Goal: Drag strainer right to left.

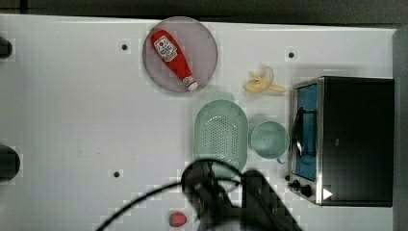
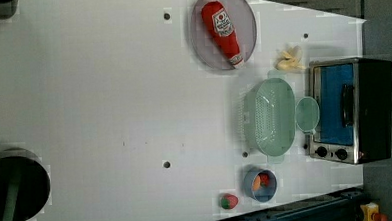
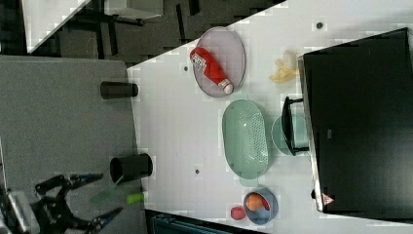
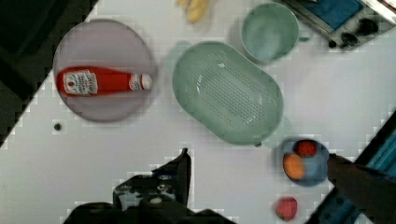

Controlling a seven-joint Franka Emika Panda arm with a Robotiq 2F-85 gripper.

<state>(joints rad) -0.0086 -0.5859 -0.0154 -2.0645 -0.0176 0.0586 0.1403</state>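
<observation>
- The strainer [image 1: 220, 136] sits open side up on the white table [image 1: 72, 120], near the middle of its width and close beside the toaster oven [image 1: 353, 139] that stands at the table's end on the top view's right.
- The green cup [image 1: 269, 139] is wedged between strainer and oven, just beside the strainer's long side, perhaps touching it.
- The gripper [image 4: 154, 196] hangs above the table near the strainer's end tab, touching nothing; its jaws stand spread wide and empty.
- Risk: a jaw set on the thin rim or small tab could slip off during the drag, leaving the strainer short of the table's far, open end.
- Risk: pressing down on one end could tip the light plastic shell rather than slide it.
- Risk: the plate [image 1: 180, 54] with the ketchup bottle [image 1: 172, 57] lies near the strainer's other end; a slanted pull could clip the plate.
- Risk: coming down carelessly could knock the blue bowl [image 2: 261, 183] of fruit or the loose strawberry [image 1: 178, 219] at the table's near edge.
- The banana [image 1: 262, 82] looks clear of the path.
</observation>
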